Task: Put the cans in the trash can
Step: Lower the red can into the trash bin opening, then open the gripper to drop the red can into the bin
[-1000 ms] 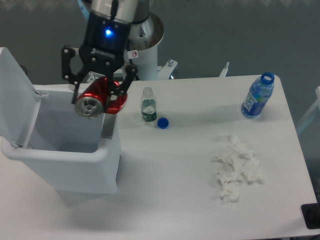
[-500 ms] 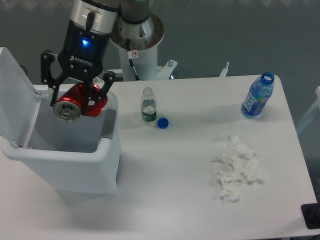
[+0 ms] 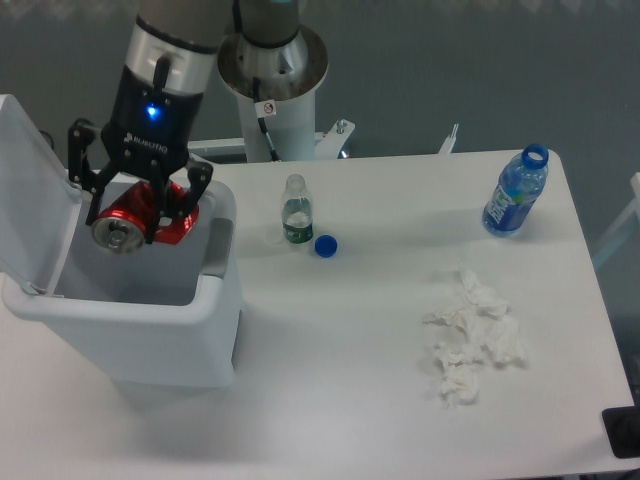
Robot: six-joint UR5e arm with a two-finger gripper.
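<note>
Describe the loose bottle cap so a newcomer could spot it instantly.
Start at the white trash can on the table's left side and look right, to the small clear bottle standing near the back edge. The cap lies on the table just right of that bottle's base. It is the only small, flat, round blue thing there.

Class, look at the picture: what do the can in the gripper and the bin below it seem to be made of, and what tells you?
The can looks like thin metal: glossy red side, silvery top. The bin looks like white plastic, probably: smooth, matte moulded walls and a hinged lid standing open.
</note>
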